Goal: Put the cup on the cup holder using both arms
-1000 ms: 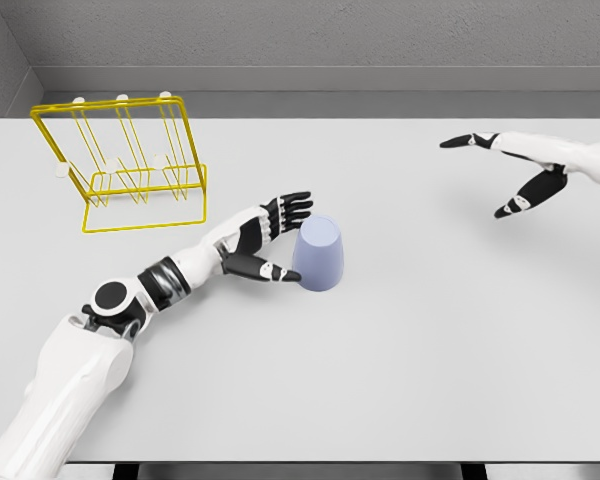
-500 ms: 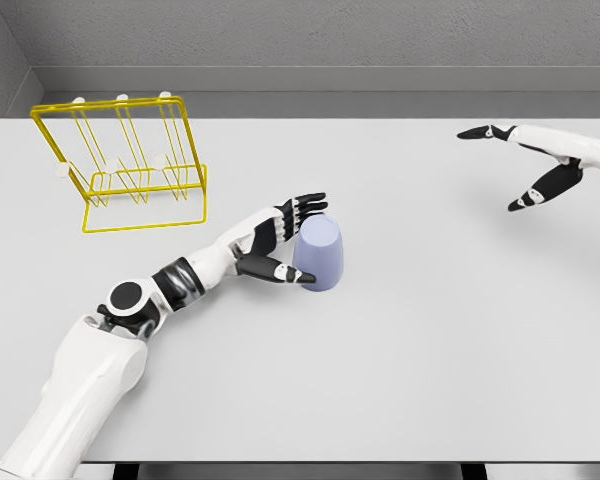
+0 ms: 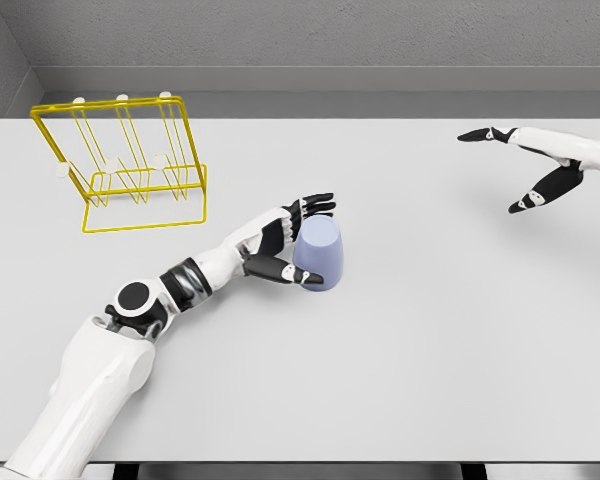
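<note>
Cup (image 3: 319, 254) stands upside down mid-table, right of the yellow cup holder (image 3: 125, 165). Left hand (image 3: 285, 240) brackets it, fingers spread, not yet clamped; closing unevenly could tip it. Right hand (image 3: 540, 170) hangs open far right.

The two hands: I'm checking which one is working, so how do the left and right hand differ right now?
The left hand sits mid-table, fingers and thumb curving around the upside-down lavender cup; the right hand is near the table's far right edge, far from the cup. The left hand is nearer the yellow wire cup holder; the right hand has spread fingers holding nothing. Both are white with black fingers.
</note>
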Controlling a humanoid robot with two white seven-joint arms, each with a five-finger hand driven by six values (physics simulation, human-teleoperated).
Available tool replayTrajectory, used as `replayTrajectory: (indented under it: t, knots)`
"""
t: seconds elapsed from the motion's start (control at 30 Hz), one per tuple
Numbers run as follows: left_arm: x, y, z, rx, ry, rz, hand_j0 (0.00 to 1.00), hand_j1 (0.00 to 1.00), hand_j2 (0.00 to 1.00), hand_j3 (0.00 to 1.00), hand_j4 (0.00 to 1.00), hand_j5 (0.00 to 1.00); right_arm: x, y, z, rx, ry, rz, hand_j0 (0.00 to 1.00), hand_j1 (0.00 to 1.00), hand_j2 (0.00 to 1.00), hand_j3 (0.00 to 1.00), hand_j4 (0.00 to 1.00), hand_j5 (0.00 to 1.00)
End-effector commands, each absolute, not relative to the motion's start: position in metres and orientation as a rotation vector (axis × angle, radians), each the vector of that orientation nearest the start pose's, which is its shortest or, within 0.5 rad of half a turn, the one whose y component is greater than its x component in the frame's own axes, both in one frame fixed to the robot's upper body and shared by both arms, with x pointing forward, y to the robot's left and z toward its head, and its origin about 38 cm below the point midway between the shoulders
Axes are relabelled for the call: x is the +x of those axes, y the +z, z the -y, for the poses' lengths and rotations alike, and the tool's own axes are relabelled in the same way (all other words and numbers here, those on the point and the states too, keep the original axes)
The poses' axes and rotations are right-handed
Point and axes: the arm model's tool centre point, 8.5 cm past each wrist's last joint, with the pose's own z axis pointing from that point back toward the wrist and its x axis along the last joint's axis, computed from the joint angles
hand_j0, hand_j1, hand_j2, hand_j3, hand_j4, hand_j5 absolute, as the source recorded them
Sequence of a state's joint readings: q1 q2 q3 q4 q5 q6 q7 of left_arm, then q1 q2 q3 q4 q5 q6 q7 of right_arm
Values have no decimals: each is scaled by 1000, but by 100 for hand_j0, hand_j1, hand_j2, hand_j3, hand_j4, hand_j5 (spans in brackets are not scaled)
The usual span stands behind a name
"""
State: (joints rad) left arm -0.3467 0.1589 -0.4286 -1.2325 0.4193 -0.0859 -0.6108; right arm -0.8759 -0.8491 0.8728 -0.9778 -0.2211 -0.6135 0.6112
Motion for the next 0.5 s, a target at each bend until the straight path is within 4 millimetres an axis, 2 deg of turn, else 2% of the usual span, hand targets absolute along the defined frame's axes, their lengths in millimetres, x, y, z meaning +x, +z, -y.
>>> replayTrajectory:
  t: [0.0,0.23,0.27,0.33,0.37,0.4,0.47]
  knots:
    - [416,72,-129,-787,-681,1434,100,100,100,100,100,100,481,219,392,-118,1546,1419,100,100,100,100,100,100]
    - [416,71,-122,-784,-697,1434,100,100,100,100,100,100,481,220,394,-122,1545,1417,100,100,100,100,100,100]
    - [416,72,-123,-781,-696,1435,97,97,97,97,97,97,480,218,393,-118,1545,1416,100,100,100,100,100,100]
    - [416,72,-124,-781,-692,1436,82,82,82,82,82,82,481,219,393,-119,1546,1417,100,100,100,100,100,100]
    - [416,72,-124,-781,-692,1436,79,79,79,79,79,79,481,219,392,-117,1546,1418,100,100,100,100,100,100]
    - [417,72,-124,-780,-690,1437,68,68,68,68,68,68,480,218,393,-118,1545,1416,100,100,100,100,100,100]
    - [417,73,-125,-780,-688,1441,62,62,62,62,62,62,481,217,391,-112,1545,1419,100,100,100,100,100,100]
